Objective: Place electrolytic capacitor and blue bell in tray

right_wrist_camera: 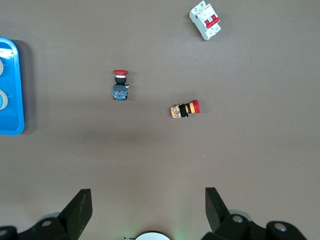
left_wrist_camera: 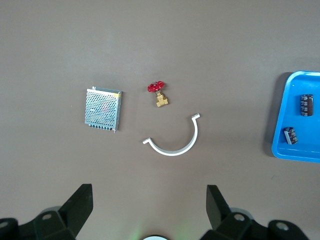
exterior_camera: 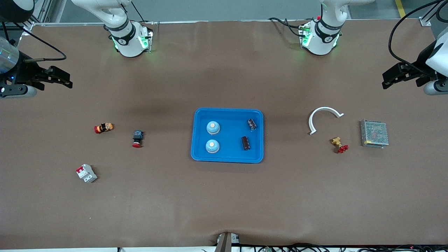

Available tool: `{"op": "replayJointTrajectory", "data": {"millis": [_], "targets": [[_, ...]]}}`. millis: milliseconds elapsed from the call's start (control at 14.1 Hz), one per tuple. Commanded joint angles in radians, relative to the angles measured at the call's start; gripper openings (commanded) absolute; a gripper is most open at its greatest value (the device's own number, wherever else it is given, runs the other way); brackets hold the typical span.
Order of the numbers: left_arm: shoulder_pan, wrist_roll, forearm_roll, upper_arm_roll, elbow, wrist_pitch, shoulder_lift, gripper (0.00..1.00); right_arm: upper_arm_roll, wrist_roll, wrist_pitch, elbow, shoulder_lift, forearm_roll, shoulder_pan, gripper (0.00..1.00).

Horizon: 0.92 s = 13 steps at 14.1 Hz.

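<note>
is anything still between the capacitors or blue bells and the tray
Nothing visible: two dark cylindrical capacitors and two pale-blue domed bells already lie inside the shallow bright-blue plastic tray.

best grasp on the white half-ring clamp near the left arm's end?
Come straight down on the white half-ring clamp and pinch across the thin band at mid-arc. It lies flat with its opening toward the brass valve, so the end tabs give less purchase.

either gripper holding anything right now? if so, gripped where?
Nothing held. Left gripper and right gripper are open and empty, each over its own end of the table. Both bells and capacitors lie in the tray.
</note>
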Motion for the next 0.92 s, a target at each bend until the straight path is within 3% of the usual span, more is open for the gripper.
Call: {"op": "replayJointTrajectory", "data": {"millis": [0,851], "targets": [[0.004,-0.003,-0.02,-0.004,-0.002,0.0,-0.016,1.0,0.017,-0.011,0.012,-0.023,-0.025,-0.011,-0.02,1.0],[0.001,-0.003,-0.017,-0.019,0.02,-0.002,-0.008,1.0,0.017,-0.011,0.012,-0.023,-0.024,-0.011,-0.02,1.0]]}}
